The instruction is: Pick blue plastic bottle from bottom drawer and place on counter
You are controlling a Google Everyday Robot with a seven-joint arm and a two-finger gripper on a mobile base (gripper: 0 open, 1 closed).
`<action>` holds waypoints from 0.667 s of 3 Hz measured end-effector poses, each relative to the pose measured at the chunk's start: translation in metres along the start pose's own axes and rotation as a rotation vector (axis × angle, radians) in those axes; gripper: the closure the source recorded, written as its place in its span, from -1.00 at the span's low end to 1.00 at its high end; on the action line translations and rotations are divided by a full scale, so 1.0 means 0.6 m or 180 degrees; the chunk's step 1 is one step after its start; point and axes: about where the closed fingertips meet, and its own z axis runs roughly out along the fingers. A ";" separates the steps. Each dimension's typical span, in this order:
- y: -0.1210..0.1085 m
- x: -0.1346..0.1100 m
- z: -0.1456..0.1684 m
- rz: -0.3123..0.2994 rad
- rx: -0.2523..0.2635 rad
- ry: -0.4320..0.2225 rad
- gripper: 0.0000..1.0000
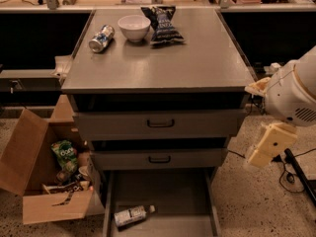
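Note:
The blue plastic bottle (131, 215) lies on its side in the open bottom drawer (170, 191), near the front left, cap pointing right. The counter (163, 65) is the grey cabinet top above it. My gripper (266, 146) is the cream-coloured part hanging from the white arm at the right of the cabinet. It sits level with the two closed drawers, well above and to the right of the bottle, and touches nothing.
A silver-blue can (101, 38), a white bowl (134, 27) and a dark chip bag (163, 26) sit at the back of the counter. An open cardboard box (34, 172) with packets stands on the floor at left. Black cables (296, 174) lie at right.

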 end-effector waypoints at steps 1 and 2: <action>0.017 0.034 0.011 0.0053 -0.0133 0.0503 -1.00; 0.013 0.047 0.006 0.0062 -0.0091 0.0590 -1.00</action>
